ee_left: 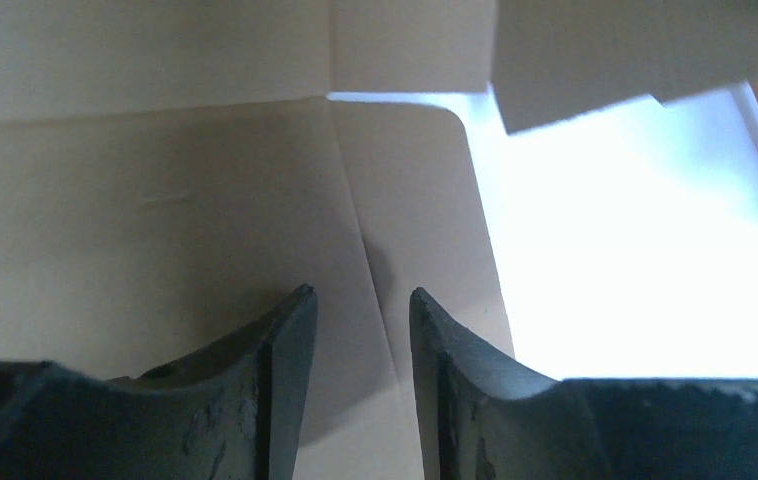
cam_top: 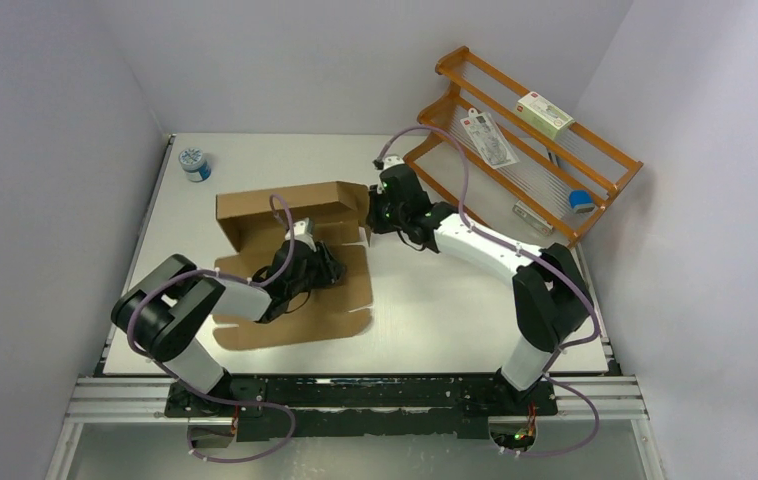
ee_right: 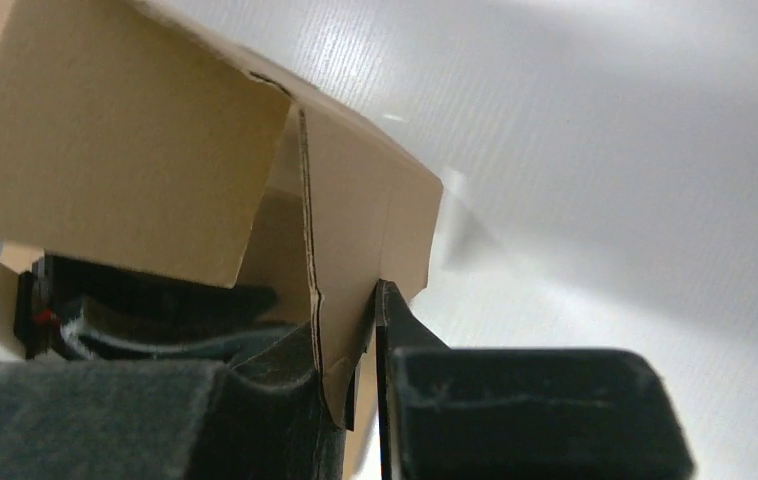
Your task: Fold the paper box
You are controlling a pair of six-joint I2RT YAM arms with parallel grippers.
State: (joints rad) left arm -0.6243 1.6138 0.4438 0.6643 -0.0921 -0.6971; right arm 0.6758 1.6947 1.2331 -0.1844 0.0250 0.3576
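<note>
Mid-fold, left of the table's (cam_top: 435, 300) centre: paper box (cam_top: 340, 300) with back wall raised, front panel flat. Right gripper (ee_right: 345, 330) clenched on the wall's end flap; left gripper (ee_left: 361, 295) parted, empty, over the base crease. Next, likely: tuck that flap inward.

- The paper box (cam_top: 345, 290) lies on the table (cam_top: 435, 310), 9 o'clock of centre.
- The round container (cam_top: 195, 163) stands at the box's 11 o'clock.
- The rack (cam_top: 610, 146) stands at its 2 o'clock.
</note>
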